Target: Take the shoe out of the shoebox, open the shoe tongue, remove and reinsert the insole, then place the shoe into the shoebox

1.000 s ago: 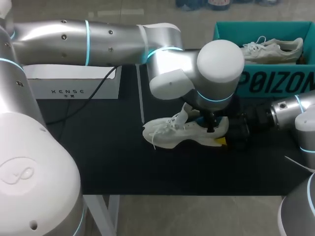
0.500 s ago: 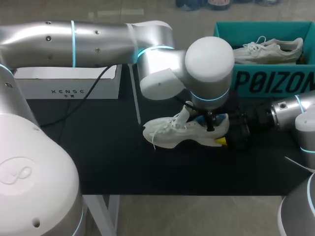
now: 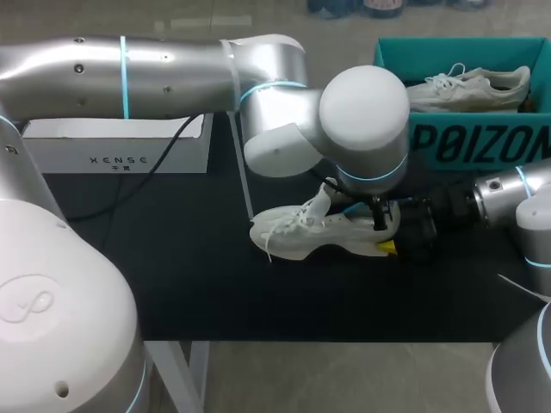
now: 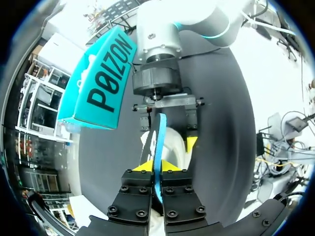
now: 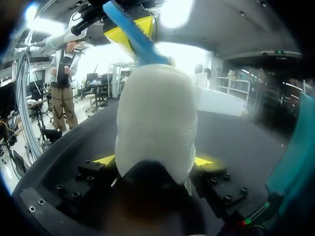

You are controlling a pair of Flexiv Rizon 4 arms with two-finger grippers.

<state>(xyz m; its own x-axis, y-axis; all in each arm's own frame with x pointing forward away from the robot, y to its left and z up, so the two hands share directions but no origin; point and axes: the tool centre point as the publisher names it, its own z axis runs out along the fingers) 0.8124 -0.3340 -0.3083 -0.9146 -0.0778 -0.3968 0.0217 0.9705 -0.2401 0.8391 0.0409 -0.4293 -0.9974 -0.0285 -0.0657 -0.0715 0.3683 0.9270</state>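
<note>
Shoe [image 3: 297,234], white, rests on the black worktop [image 3: 172,284] with its heel clamped from both sides by my right hand [image 5: 153,161]. Just above the heel my left hand [image 4: 157,166] is clenched on a blue insole [image 4: 160,132] that stands on edge and runs down into the shoe, while the left arm's bulky wrist hides the heel from above. Beyond stands the teal shoebox [image 3: 482,142] holding a second shoe [image 3: 473,86], with a white box [image 3: 120,155] well apart to the left.
</note>
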